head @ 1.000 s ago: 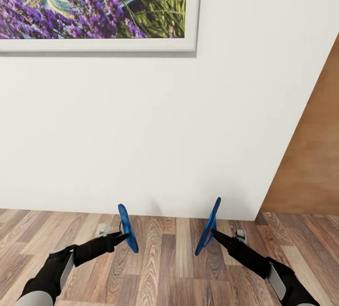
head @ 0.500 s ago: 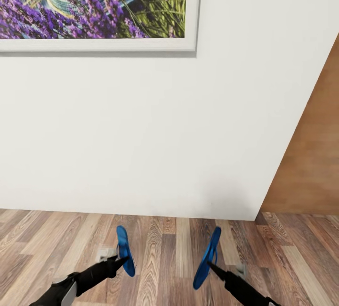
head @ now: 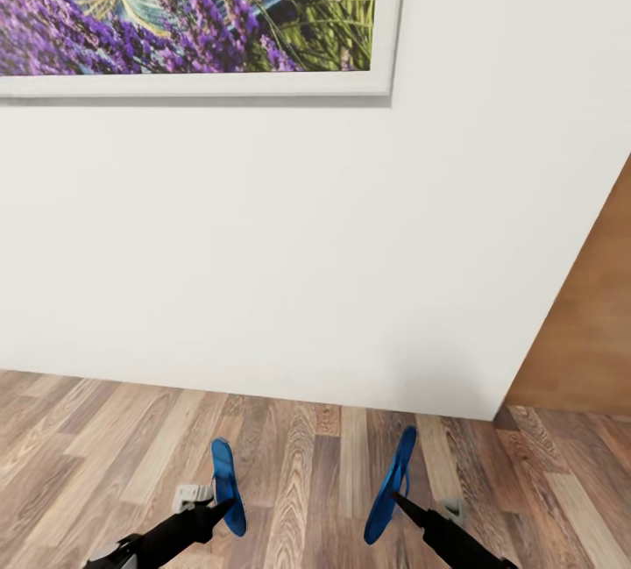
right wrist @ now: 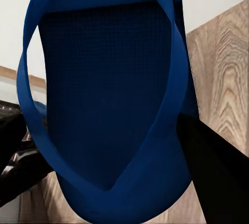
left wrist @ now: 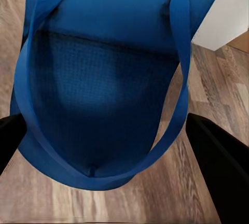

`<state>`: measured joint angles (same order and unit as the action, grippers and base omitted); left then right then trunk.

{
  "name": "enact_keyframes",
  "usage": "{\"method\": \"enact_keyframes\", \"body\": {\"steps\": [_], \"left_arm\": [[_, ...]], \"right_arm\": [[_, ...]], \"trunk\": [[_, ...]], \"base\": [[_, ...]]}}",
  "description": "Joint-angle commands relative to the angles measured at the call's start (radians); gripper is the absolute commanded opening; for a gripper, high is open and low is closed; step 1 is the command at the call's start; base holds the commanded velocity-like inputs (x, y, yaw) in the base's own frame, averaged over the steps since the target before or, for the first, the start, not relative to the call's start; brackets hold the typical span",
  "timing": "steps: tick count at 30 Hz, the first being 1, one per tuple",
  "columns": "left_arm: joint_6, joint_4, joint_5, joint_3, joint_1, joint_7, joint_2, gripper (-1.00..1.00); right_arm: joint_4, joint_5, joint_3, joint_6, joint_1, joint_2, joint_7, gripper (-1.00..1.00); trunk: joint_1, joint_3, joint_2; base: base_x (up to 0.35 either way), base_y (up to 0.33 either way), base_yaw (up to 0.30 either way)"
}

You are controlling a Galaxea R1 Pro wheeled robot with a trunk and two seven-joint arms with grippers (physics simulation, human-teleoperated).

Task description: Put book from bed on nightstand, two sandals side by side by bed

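Two bright blue sandals hang edge-on above the wood floor, low in the head view. My left gripper (head: 221, 509) is shut on the left sandal (head: 226, 485), and my right gripper (head: 396, 499) is shut on the right sandal (head: 393, 483). In the left wrist view the left sandal (left wrist: 109, 79) shows its sole and strap close up between black fingers (left wrist: 218, 167). The right sandal (right wrist: 109, 94) sits the same way between the right fingers (right wrist: 212, 167). The book, the bed and the nightstand are out of view.
A white wall (head: 289, 245) stands close ahead, with a framed lavender picture (head: 193, 8) high up. A brown door (head: 587, 332) is at the right. Wood plank floor (head: 315, 464) runs below.
The head view has shifted, so the picture and wall corner sit further right. Both arms have drawn back and lower in the frame, still holding the sandals.
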<state>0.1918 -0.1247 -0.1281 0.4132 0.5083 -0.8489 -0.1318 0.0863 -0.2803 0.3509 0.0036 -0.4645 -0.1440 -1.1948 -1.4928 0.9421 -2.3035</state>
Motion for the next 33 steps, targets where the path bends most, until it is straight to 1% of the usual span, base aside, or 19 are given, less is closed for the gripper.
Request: {"method": "enact_keyframes", "body": {"steps": [1, 27, 31, 33], "left_arm": [[0.006, 0.004, -0.01, 0.009, 0.001, -0.001, 0.001, -1.0], [0.006, 0.014, -0.01, 0.007, 0.001, -0.001, 0.004, -1.0], [0.006, 0.014, -0.01, 0.007, 0.001, -0.001, 0.004, -1.0], [0.006, 0.017, -0.01, 0.007, 0.001, -0.001, 0.004, -1.0]], "right_arm": [[0.0, -0.003, -0.001, 0.0, 0.0, -0.001, -0.003, -1.0], [-0.001, -0.003, -0.003, -0.001, 0.0, -0.003, 0.002, -1.0], [-0.001, -0.003, -0.003, -0.001, 0.0, -0.003, 0.068, -1.0], [0.0, -0.003, -0.003, -0.001, 0.0, -0.003, 0.083, -1.0]], "trunk": [[0.0, 0.001, 0.0], [0.0, 0.001, 0.0], [0.0, 0.001, 0.0], [0.0, 0.001, 0.0]], "base": [[0.0, 0.0, 0.294], [0.0, 0.0, 0.297], [0.0, 0.0, 0.297], [0.0, 0.0, 0.297]]}}
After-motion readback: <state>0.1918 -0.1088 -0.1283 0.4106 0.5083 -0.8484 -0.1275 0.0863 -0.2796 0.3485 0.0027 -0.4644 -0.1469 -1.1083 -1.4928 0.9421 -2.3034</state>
